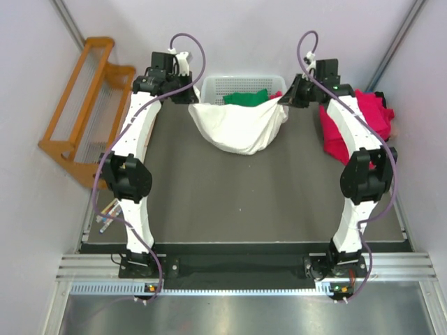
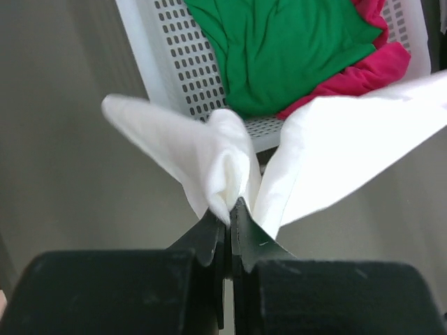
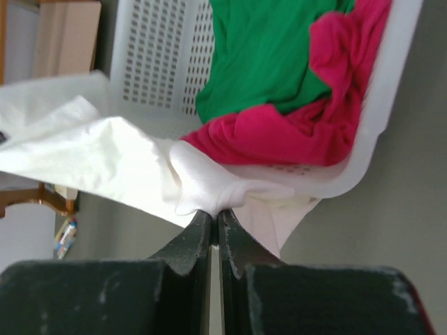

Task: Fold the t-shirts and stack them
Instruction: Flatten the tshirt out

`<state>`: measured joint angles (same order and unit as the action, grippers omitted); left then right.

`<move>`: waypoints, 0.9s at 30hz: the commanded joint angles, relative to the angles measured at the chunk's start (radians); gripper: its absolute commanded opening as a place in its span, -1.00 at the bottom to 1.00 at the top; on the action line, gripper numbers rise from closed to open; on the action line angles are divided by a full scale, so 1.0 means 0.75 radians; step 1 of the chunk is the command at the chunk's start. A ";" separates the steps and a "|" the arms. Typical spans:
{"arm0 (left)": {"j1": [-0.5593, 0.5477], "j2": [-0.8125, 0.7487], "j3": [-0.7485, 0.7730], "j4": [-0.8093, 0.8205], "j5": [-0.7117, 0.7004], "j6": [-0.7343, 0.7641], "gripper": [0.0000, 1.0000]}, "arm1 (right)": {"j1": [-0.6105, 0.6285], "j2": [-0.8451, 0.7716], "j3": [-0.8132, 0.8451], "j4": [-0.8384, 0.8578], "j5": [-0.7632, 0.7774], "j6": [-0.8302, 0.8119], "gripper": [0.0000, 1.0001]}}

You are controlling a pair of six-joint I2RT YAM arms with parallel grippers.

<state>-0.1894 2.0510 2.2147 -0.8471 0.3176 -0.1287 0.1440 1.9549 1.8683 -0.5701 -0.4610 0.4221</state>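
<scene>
Closed tight on pinches of white cloth, the left gripper [image 2: 228,213] and the right gripper [image 3: 214,218] each hold an edge of the white t-shirt [image 1: 241,125]. It is slung between them at the far end of the worktop [image 1: 244,202], sagging onto the surface in front of the basket [image 1: 209,87]. No fold is seen in it, so the task is judged to be at an early stage. A green t-shirt [image 1: 246,98] and a crimson t-shirt [image 3: 279,132] are left in the basket. More crimson cloth [image 1: 353,122] is heaped beside the right arm; whether it is folded cannot be told. A wooden rack [image 1: 77,112] stands well apart on the left. The hanging cloth touches the basket rim and could be snagged there.
</scene>
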 commanded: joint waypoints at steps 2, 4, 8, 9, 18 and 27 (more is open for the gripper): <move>-0.022 -0.194 -0.073 0.009 0.045 0.000 -1.00 | -0.073 -0.080 0.160 -0.044 -0.030 -0.041 -1.00; -0.020 -0.316 -0.197 0.025 0.025 0.010 -1.00 | -0.071 -0.135 0.101 -0.036 -0.032 -0.047 -1.00; -0.020 -0.521 -0.439 0.021 0.037 0.077 -1.00 | -0.033 -0.395 -0.289 0.038 -0.017 -0.045 -1.00; -0.019 -0.560 -0.488 0.015 0.041 0.092 -1.00 | -0.022 -0.446 -0.361 0.060 -0.011 -0.045 -1.00; -0.022 -0.828 -0.982 -0.292 0.210 0.321 -1.00 | 0.137 -0.937 -0.979 -0.033 0.071 -0.060 -1.00; -0.013 -0.808 -1.129 -0.572 0.276 0.566 0.82 | 0.376 -1.215 -1.294 -0.297 0.118 0.006 -0.96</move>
<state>-0.2077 1.4494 1.3365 -1.1728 0.4850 0.1982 0.3672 1.1172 0.9611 -0.6945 -0.3923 0.3965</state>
